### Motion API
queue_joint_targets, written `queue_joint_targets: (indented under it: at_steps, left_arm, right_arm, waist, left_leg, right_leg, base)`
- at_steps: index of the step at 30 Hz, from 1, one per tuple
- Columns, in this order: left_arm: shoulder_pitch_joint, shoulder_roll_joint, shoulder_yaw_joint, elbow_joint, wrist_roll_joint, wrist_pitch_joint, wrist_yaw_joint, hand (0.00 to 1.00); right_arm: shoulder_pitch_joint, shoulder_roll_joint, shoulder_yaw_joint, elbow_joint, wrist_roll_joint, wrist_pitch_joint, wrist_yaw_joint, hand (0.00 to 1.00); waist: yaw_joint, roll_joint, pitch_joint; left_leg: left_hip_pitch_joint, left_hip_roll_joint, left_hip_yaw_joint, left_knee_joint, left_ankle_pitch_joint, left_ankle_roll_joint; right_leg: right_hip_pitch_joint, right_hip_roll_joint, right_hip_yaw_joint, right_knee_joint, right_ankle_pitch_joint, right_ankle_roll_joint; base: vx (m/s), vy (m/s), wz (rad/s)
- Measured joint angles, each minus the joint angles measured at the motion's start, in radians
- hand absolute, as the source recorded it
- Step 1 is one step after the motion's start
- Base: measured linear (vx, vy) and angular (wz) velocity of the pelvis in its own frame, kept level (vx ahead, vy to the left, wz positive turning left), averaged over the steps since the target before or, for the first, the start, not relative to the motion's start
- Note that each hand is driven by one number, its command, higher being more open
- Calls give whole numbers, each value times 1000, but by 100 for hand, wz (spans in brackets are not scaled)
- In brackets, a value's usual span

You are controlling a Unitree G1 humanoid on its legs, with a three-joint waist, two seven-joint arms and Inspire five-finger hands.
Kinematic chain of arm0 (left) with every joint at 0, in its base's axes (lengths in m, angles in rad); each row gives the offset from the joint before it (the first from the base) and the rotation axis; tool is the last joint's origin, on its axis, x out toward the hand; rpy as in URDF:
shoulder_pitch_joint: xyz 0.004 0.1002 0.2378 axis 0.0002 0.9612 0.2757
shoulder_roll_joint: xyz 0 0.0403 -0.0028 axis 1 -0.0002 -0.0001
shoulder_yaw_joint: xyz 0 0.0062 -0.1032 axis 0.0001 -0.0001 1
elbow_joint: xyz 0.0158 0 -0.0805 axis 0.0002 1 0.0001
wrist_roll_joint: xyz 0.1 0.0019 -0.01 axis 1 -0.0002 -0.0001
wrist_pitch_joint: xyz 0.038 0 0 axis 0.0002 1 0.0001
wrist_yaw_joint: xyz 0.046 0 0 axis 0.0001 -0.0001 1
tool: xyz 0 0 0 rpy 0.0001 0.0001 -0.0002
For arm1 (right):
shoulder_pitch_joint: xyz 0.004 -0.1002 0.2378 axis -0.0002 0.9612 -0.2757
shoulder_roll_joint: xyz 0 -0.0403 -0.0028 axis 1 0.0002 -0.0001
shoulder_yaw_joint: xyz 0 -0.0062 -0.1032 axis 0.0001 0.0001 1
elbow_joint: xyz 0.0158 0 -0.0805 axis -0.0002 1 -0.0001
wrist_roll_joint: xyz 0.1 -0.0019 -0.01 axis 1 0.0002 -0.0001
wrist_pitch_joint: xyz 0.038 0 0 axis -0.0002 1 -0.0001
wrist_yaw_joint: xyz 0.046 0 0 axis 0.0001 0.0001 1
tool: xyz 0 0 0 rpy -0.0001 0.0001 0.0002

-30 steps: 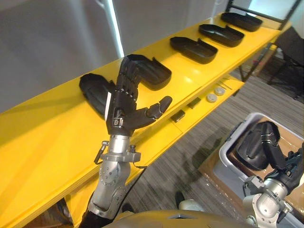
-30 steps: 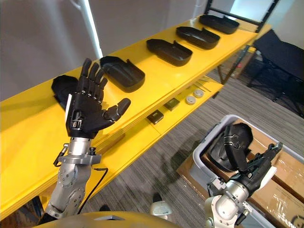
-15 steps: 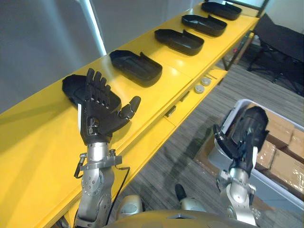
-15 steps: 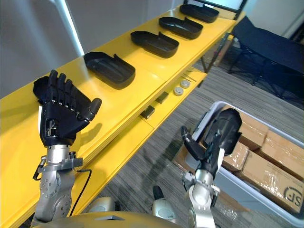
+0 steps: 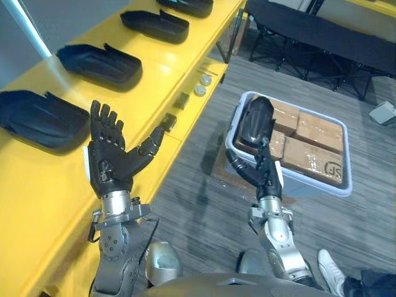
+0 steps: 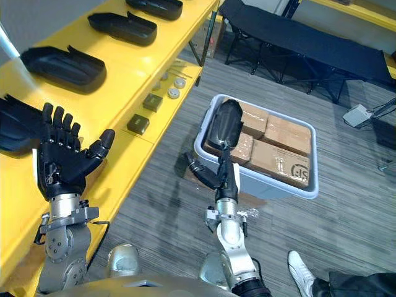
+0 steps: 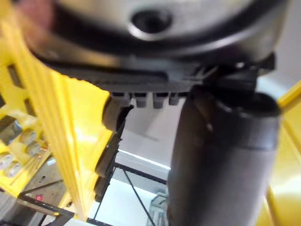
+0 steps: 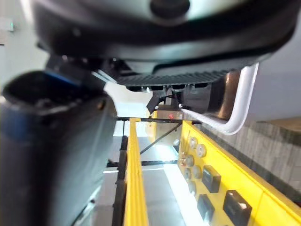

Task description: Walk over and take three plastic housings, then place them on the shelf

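Observation:
My right hand (image 5: 263, 173) is open near a black plastic housing (image 5: 255, 121) that lies in the grey bin. The hand's own thumb fills one side of the right wrist view (image 8: 47, 150). My left hand (image 5: 111, 166) is open, fingers straight up and thumb out, holding nothing, above the front edge of the yellow shelf (image 5: 43, 192). Several more black housings lie open side up in a row on that shelf; the nearest housing (image 5: 37, 117) is just behind the left hand, another housing (image 5: 99, 62) further along.
A grey bin (image 5: 291, 185) with cardboard boxes (image 5: 315, 145) stands on the floor at the right. Small round discs (image 5: 201, 86) and black blocks (image 5: 170, 120) lie on the shelf's lower ledge. A black folding cot (image 5: 309, 37) stands beyond. A person's white shoe (image 5: 328, 272) is at lower right.
The camera has swung away from the shelf toward the bin. My right hand has come down, closer to the middle. The left hand stays open.

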Motion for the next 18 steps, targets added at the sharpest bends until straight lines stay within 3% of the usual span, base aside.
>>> queue_joint_targets:
  at_steps: [2,3,5,7,9,11,13,15,18]
  left_arm:
    - [9,-36,-44,32,-2,3,0,100]
    - [10,-44,-61,34,-5,6,-1,100]
    - [-5,-55,-125,39,-5,9,8,100]
    - [-35,-66,-167,62,-7,12,22,100]
    - [-72,-80,-166,78,-51,12,38,100]
    - [-77,-81,-138,77,-89,12,30,100]
    - [-71,-93,-120,75,-89,7,10,100]
    - [-54,-83,-119,73,-93,6,-28,100]
    - [-25,-78,-96,78,-162,0,-101,100]
  right_arm:
    - [7,-17,-11,28,4,19,-15,100]
    - [6,-22,-16,33,4,23,-18,100]
    - [8,-36,-35,34,-2,37,-24,100]
    - [1,-66,-45,34,-3,38,-24,100]
    - [6,-111,-67,27,-10,32,-12,100]
    - [38,-123,-94,-4,-46,22,-5,100]
    - [54,-138,-129,-18,-44,-7,7,100]
    - [52,-143,-187,-18,-41,-15,12,100]
    - [1,-151,-228,-18,-41,-59,-15,100]
  waist:
    - [0,23,-9]
    - [-4,29,-10]
    - [-35,33,-7]
    - [-66,43,-1]
    - [-86,58,11]
    - [-85,77,15]
    - [-76,95,24]
    - [-63,118,23]
    - [-37,115,24]
  left_leg:
    - [-6,13,-82,-76,48,-44]
    - [-6,24,-89,-95,68,-49]
    - [2,54,-96,-135,99,-80]
    - [6,62,-112,-129,120,-55]
    - [3,59,-122,-83,171,20]
    - [-14,53,-127,-50,202,62]
    - [-30,8,-187,-36,143,23]
    - [-26,-63,-241,-71,75,32]
    - [25,-94,-267,-190,67,19]
  right_leg:
    - [13,67,-39,-82,-65,36]
    - [10,86,-47,-101,-75,49]
    - [2,122,-51,-126,-136,95]
    - [-8,135,-44,-111,-169,87]
    - [0,137,-45,-103,-179,77]
    - [19,137,-47,-131,-184,67]
    - [34,132,-43,-181,-176,70]
    - [33,125,-44,-199,-161,77]
    - [18,117,-39,-223,-129,97]
  base:
    - [67,-380,-35]
    - [91,-310,-56]
    - [86,-326,-47]
    - [52,-235,-33]
    - [26,-170,-22]
    - [21,-143,-11]
    - [25,-38,-8]
    - [5,85,1]
    - [-22,114,-7]
